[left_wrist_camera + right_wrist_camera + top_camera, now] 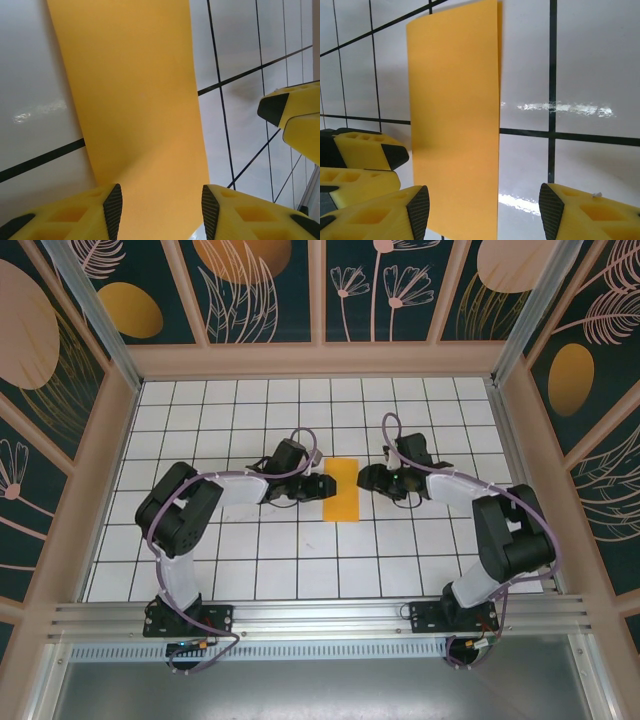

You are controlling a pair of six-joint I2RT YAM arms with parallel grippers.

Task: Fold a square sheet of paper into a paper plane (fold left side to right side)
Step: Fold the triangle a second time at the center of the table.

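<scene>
From above, we see the paper (341,490) lying flat on the white gridded table (250,540) as a narrow orange-yellow strip, its long edges running away from the arm bases. The left gripper (318,487) sits just beside the paper's left long edge and the right gripper (366,480) just beside its right long edge, so the two face each other across it. This view is too distant for us to read how the jaws stand.

The left wrist camera settles that for its own arm. The paper (135,100) runs away between the two yellow fingers (112,210), and the jaws are apart, straddling its near end. Whether the pads touch the paper's edges, we cannot tell. Beyond the paper's far side we also see the right gripper's fingertips (295,102) low over the table.

The right wrist camera gives us the opposite look. Its jaws are apart too, with one finger (417,210) at the paper (455,115) and the other well clear of it over bare tile. Only here do we see a second layer showing as a thin sliver along one long edge. The left gripper's fingers (365,150) show past the paper's far side.
</scene>
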